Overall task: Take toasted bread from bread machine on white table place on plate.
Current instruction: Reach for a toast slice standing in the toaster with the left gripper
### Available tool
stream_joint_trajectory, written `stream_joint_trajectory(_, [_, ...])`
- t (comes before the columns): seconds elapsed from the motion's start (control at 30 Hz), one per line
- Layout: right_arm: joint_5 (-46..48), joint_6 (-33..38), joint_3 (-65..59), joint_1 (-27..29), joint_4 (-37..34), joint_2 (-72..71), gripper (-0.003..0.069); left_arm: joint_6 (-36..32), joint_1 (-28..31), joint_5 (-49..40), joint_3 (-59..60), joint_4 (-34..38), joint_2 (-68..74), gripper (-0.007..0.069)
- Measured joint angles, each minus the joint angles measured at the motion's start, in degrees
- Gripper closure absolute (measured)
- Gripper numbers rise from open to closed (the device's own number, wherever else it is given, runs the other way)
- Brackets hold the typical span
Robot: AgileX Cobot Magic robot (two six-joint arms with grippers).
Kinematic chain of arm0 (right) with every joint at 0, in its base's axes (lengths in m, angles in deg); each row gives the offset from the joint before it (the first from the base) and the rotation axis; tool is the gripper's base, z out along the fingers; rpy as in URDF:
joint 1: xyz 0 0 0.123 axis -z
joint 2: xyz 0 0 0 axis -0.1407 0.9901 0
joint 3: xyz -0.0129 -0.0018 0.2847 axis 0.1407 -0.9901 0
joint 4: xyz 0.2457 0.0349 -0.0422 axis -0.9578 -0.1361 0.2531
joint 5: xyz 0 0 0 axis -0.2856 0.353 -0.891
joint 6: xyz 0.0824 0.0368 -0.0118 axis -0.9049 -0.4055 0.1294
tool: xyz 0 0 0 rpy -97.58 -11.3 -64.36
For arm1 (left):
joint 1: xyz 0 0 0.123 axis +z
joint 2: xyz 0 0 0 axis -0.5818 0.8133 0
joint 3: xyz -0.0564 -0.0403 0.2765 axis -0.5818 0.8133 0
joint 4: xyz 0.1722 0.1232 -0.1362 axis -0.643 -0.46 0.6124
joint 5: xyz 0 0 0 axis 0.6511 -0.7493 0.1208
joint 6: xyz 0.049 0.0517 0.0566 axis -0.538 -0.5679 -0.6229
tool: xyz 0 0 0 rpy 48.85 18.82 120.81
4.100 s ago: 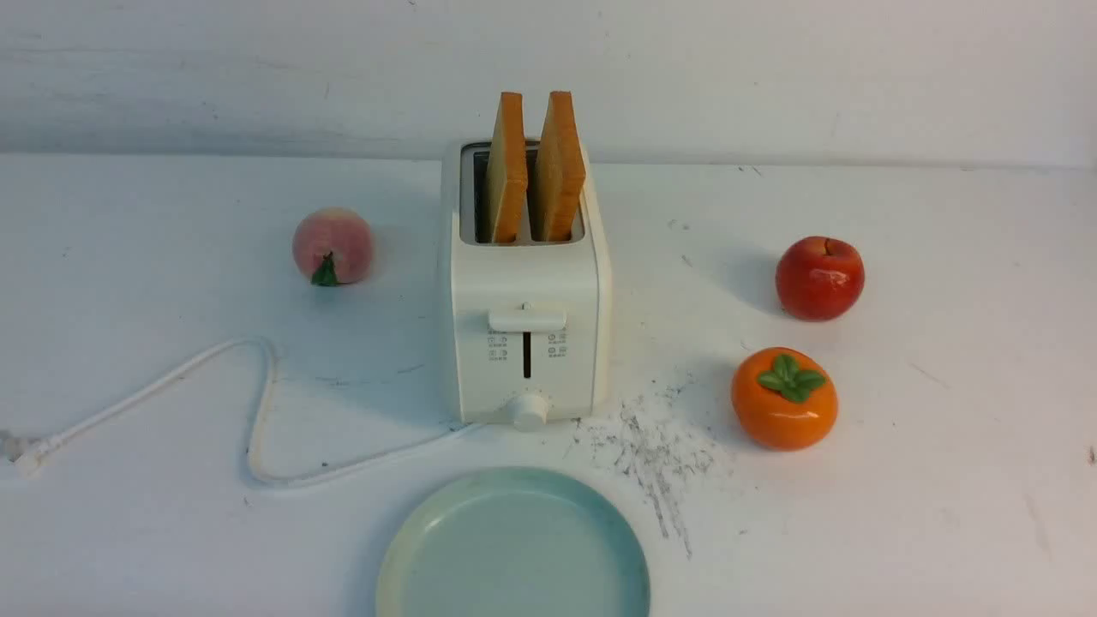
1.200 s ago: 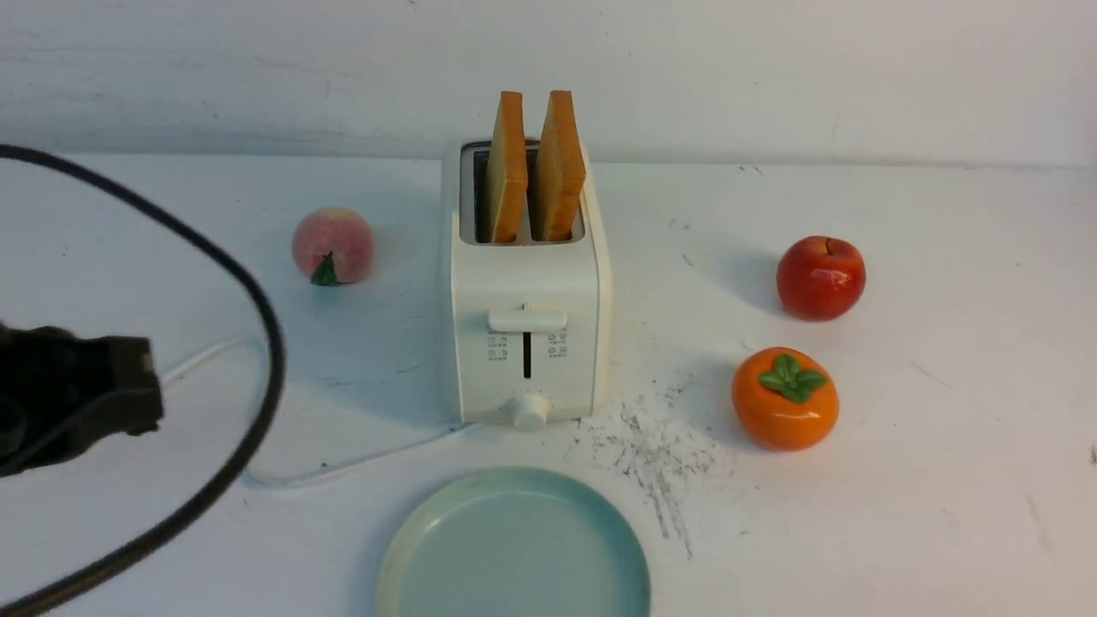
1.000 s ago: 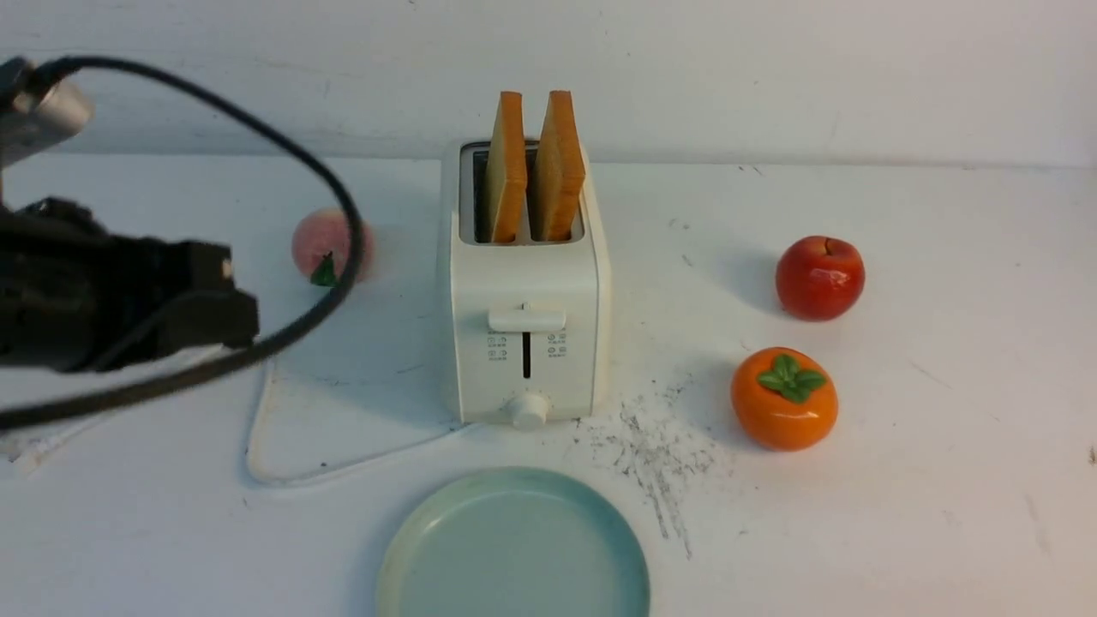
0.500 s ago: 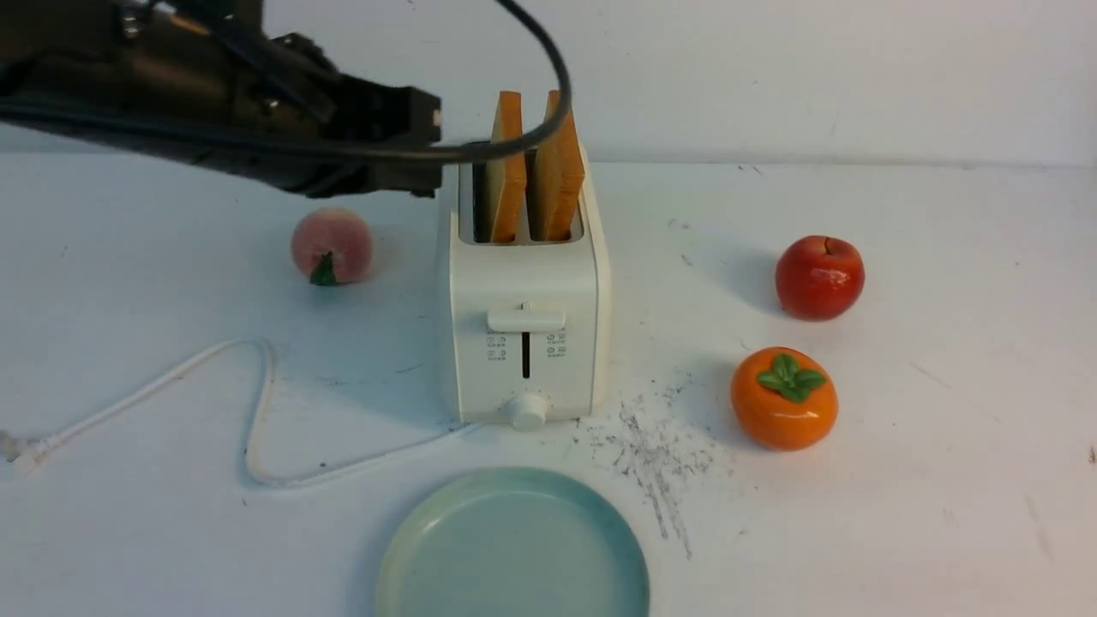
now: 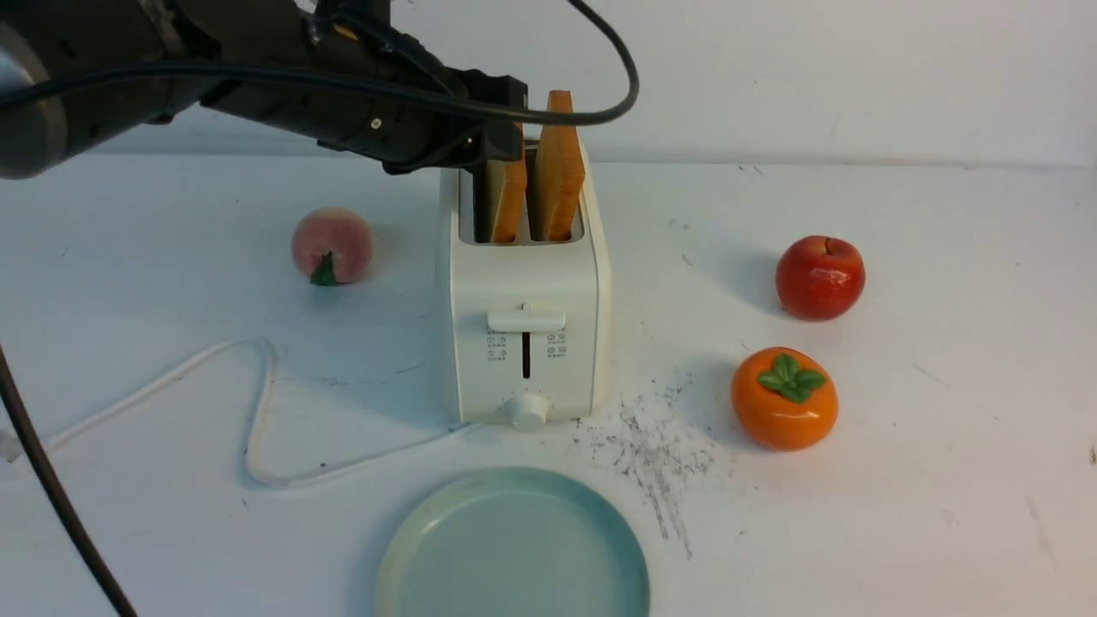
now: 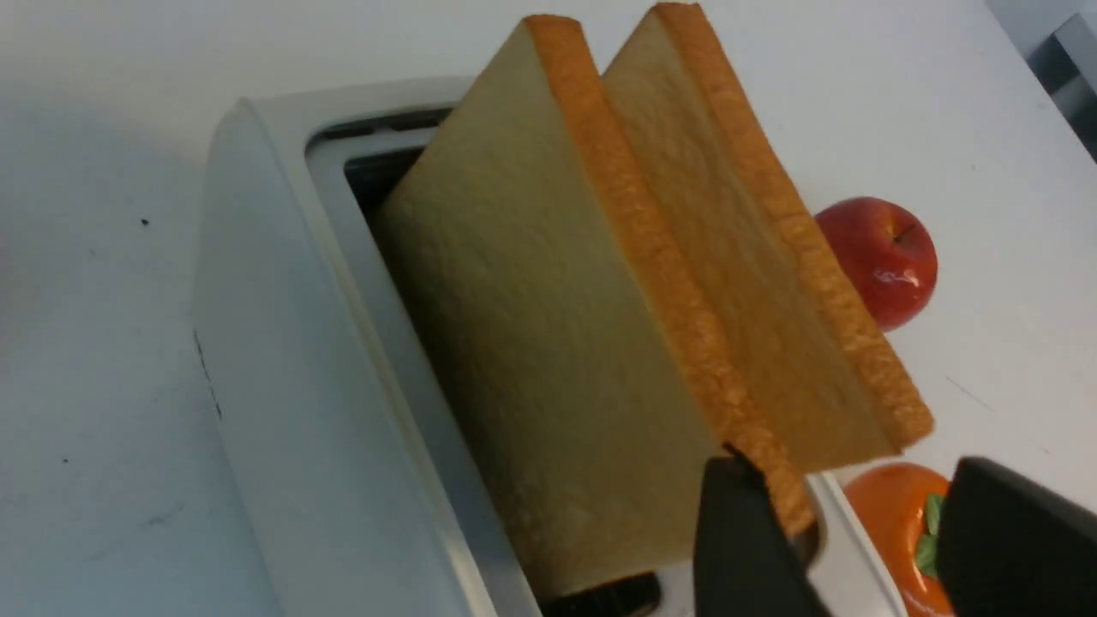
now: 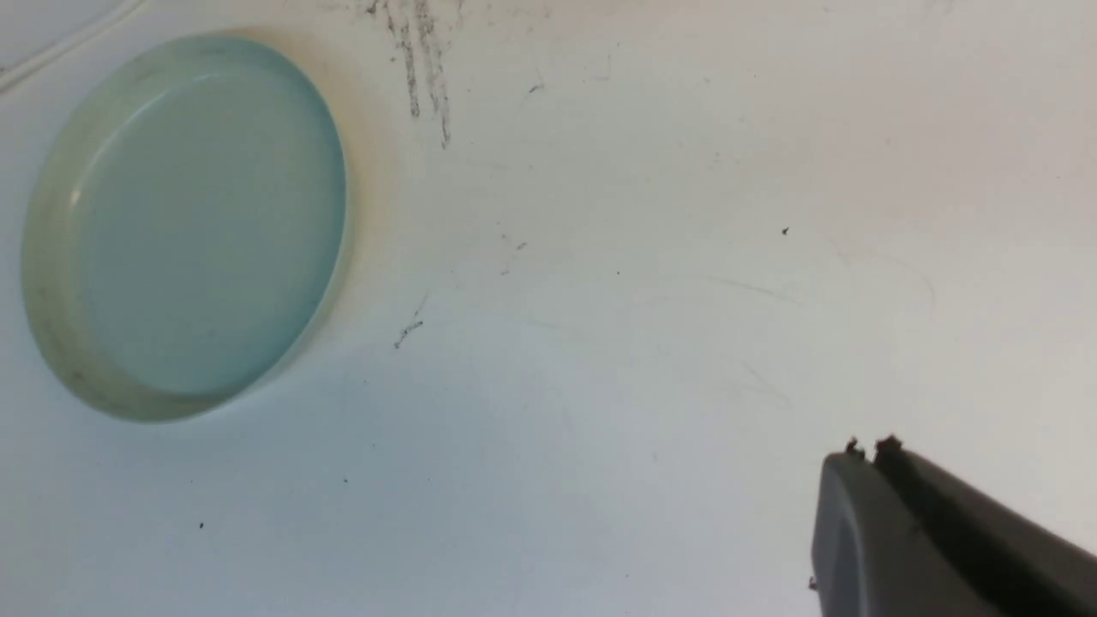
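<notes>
Two slices of toasted bread stand upright in the bread machine (image 5: 527, 330) at the middle of the white table (image 5: 943, 360). My left gripper (image 5: 506, 135) comes in from the left and covers the top of the left slice (image 5: 512, 201); the right slice (image 5: 559, 163) stands free. In the left wrist view the left gripper (image 6: 848, 467) is open, one finger (image 6: 741, 540) at the crust corner of the nearer slice (image 6: 548, 343), nothing clamped. The empty plate (image 5: 403, 548) lies in front of the toaster. My right gripper (image 7: 866, 450) is shut and empty above bare table, off to one side of the plate (image 7: 51, 283).
A peach (image 5: 332, 245) sits left of the toaster. An apple (image 5: 820, 278) and an orange persimmon (image 5: 784, 398) sit to its right. The toaster's white cord (image 5: 257, 411) loops over the table at the left. Dark scratch marks (image 5: 656, 454) lie to the right of toaster and plate.
My left arm has swung in from the left edge, risen and reached the top of the left slice. Its jaws now stand apart. Bread, toaster and plate have not moved.
</notes>
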Motion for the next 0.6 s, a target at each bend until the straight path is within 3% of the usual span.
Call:
stream_joint_trajectory(0.2, [-0.10,0.00,0.00,0.00,0.00,0.00,0.0642,0.00,0.00,3.58,-0.29,0.26,0.51,0.0179])
stream_joint_trajectory(0.6, [-1.49,0.00,0.00,0.00,-0.05,0.00,0.0636,0.00,-0.13,5.77,-0.35,0.39,4.44,0.0176])
